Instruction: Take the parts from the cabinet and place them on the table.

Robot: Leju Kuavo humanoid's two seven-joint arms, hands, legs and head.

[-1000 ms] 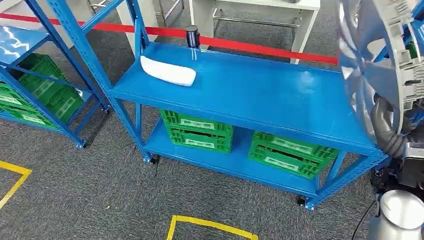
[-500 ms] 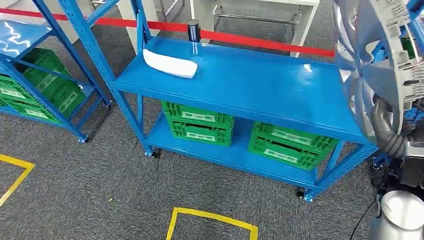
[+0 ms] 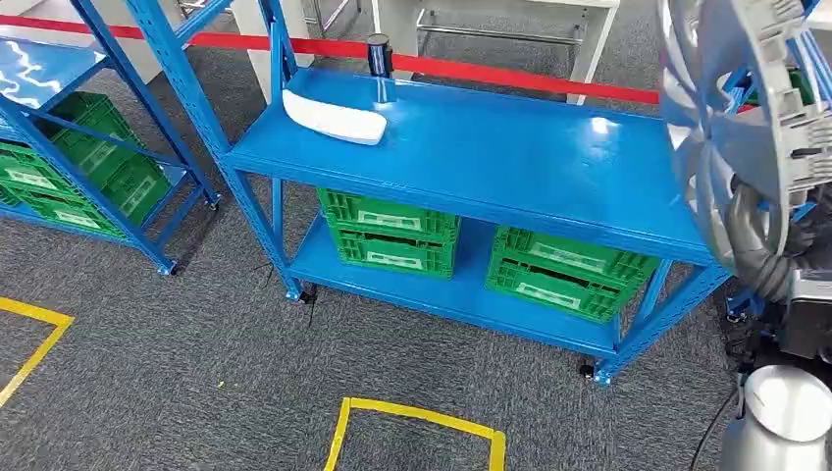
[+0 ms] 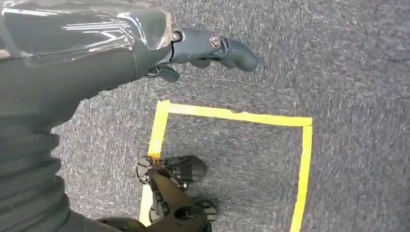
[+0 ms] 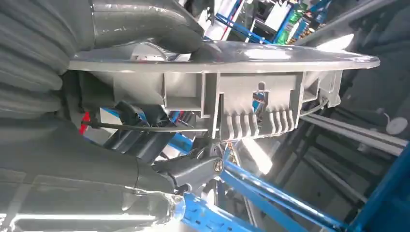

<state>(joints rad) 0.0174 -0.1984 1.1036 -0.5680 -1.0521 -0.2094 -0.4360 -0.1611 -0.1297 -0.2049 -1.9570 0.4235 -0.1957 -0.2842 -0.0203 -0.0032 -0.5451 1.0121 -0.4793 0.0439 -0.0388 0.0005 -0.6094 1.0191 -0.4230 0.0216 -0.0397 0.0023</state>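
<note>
Left hand hung over the carpet, holding nothing, fingers loosely apart. White part lay on the blue rack's top shelf, near the left end, beside a dark cylinder. Right hand gripped a silver wheel cover by its rim, raised at the rack's right end. Judgement: keep the cover off the uprights, set it flat on open shelf right of the white part.

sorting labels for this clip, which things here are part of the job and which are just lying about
Part of the job:
- silver wheel cover, held in the right hand
- white part on the blue shelf top

Lying about:
- green crates
- dark cylinder
- yellow floor tape
- red barrier tape
</note>
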